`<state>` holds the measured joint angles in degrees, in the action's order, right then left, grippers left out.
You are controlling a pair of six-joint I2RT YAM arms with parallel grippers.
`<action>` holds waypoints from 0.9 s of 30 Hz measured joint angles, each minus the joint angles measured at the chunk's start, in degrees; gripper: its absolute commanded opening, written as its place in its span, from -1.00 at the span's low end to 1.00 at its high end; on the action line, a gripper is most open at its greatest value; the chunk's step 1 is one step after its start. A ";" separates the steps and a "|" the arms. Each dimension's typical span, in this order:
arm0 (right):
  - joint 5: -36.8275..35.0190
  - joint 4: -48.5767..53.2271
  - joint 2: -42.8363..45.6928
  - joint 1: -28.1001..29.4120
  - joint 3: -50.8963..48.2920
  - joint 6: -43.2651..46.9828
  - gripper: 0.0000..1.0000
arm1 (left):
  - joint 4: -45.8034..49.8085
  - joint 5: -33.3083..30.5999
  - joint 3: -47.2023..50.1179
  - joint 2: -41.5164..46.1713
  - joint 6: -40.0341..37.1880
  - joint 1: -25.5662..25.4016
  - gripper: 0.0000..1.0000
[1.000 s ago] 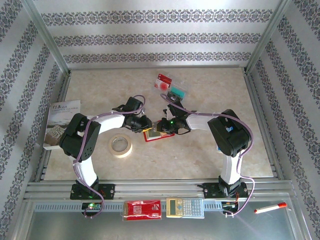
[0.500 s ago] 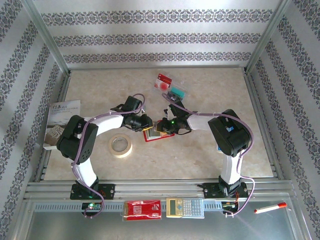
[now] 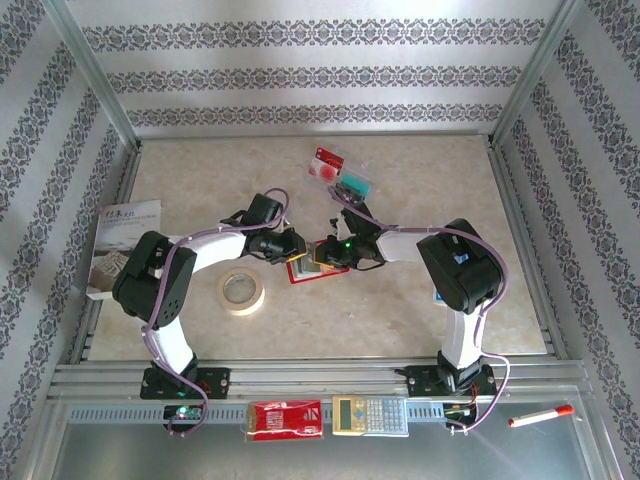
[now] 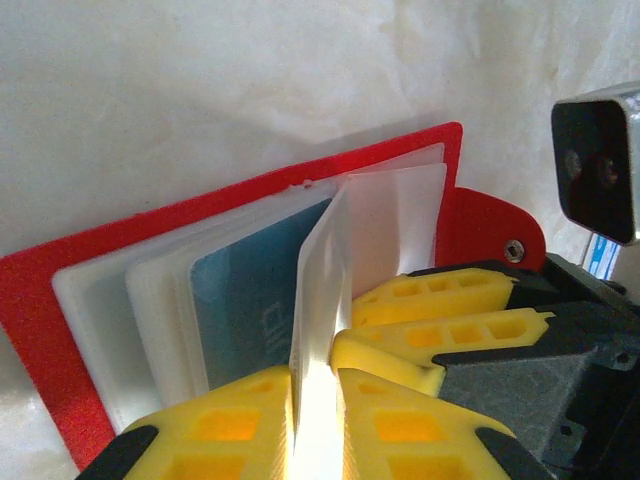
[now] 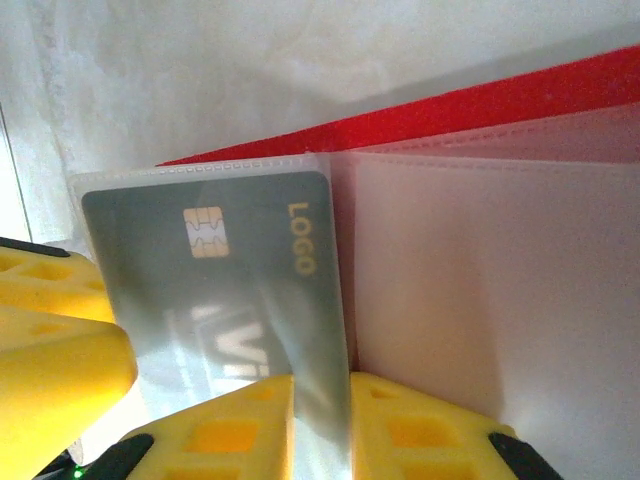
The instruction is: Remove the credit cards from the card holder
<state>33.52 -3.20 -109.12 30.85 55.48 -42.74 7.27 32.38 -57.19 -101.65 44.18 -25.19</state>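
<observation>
At table [image 3: 400,320] centre, left gripper [image 4: 315,388] and right gripper [image 5: 322,402] each stand slightly open around a clear sleeve [image 4: 322,260] of the card holder [image 4: 60,290].

Legible in gold along the right edge of the grey card [image 5: 220,290], seen through a cloudy clear pocket of the red card holder [image 5: 560,85]: "LOGO", with large pale letters beginning "VI" lower down and cut off; faint embossed lettering on the blue card [image 4: 250,300], not readable.
</observation>
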 measured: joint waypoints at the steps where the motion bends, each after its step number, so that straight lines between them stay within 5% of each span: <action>1: 0.00 -0.07 0.00 0.00 -0.04 -0.04 -0.62 | 0.00 -0.07 0.00 -0.09 -0.02 0.02 -0.64; 14: -1.75 -0.90 1.90 0.00 -1.88 -0.87 -0.56 | 1.42 -0.26 -1.11 -1.16 -1.18 -0.20 -1.00; 27: -7.58 -0.33 16.61 0.02 -6.51 -1.09 -0.56 | 18.93 -4.17 -9.29 -1.11 -13.60 -1.03 -0.93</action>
<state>25.93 -3.53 -92.51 30.87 48.97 -43.83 26.20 28.21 -66.48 -102.76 30.59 -26.22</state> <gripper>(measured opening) 0.221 0.062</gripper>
